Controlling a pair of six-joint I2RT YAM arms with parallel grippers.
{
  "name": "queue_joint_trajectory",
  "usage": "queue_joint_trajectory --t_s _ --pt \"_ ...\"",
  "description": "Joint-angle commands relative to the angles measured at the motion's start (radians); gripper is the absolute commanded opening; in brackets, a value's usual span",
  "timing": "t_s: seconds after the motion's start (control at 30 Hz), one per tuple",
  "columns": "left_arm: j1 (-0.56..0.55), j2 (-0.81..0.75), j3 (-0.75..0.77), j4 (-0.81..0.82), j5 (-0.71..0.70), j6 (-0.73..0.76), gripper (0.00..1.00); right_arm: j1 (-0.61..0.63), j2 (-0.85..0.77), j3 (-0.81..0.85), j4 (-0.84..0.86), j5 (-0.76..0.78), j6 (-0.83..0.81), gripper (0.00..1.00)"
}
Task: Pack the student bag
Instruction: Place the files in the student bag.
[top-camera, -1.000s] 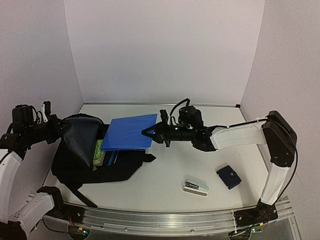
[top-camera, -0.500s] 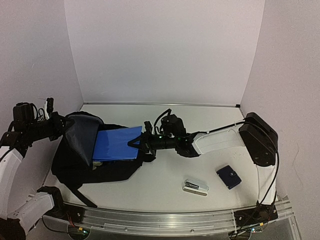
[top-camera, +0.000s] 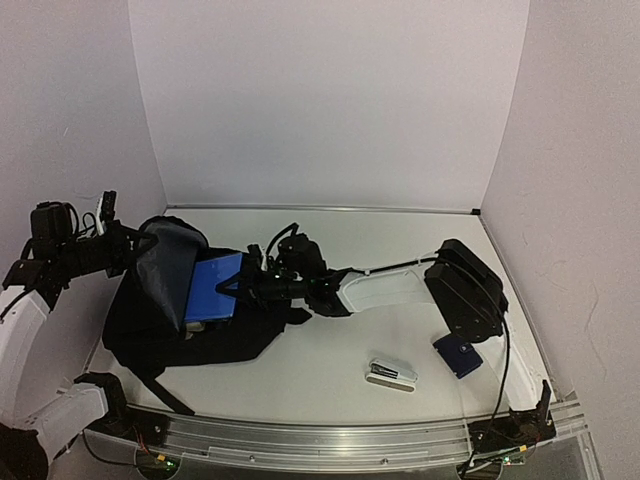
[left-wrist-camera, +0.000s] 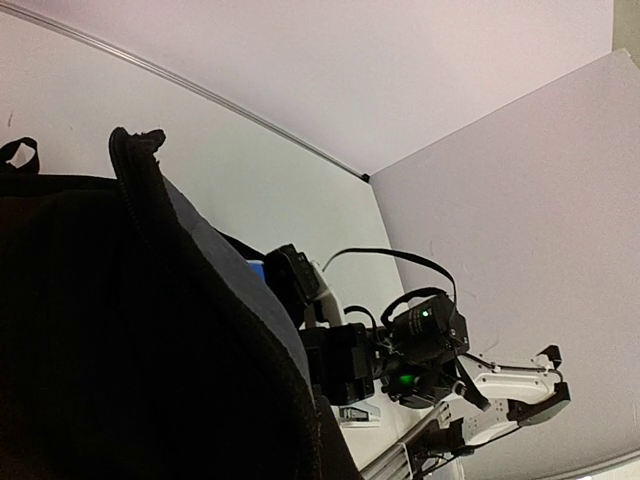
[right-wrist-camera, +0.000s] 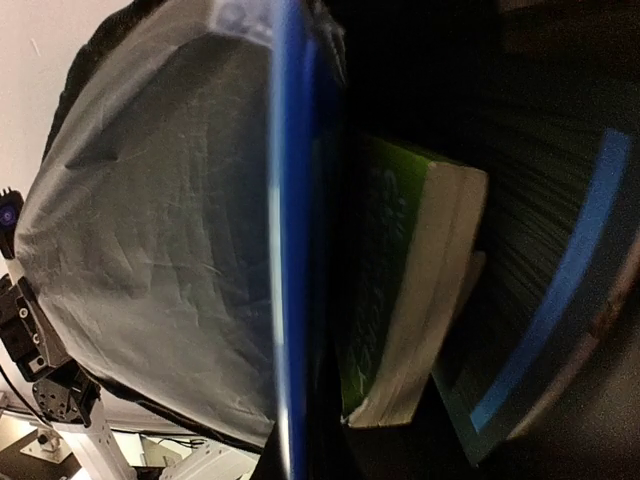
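From above, we see the bag (top-camera: 200, 345) lying at the left of the table (top-camera: 400, 250), its mouth facing right. The left gripper (top-camera: 128, 247) is clamped on the bag's upper edge. The right gripper (top-camera: 232, 289) pinches a blue folder (top-camera: 210, 290) that is half inside the mouth. A stapler (top-camera: 392, 373) and a dark blue case (top-camera: 458, 354) lie near right.

On the left wrist, the bag (left-wrist-camera: 100, 350) fills the lower left and we cannot see the jaws.

On the right wrist, the folder (right-wrist-camera: 290, 250) stands edge-on between the bag's grey lining and a green book (right-wrist-camera: 385, 290).
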Motion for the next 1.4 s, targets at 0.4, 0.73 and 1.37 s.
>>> queue_joint_trajectory --t_s 0.4,0.73,1.37 --pt "0.005 -0.003 0.022 0.078 0.114 0.014 0.0 0.038 0.024 0.151 -0.17 0.127 -0.214 0.39" --pt "0.004 -0.004 0.046 0.035 0.105 0.048 0.0 0.037 -0.099 0.037 -0.348 0.306 -0.347 0.56" --pt "0.005 0.0 0.024 0.043 0.102 0.048 0.0 0.047 -0.016 0.154 -0.351 0.238 -0.353 0.15"
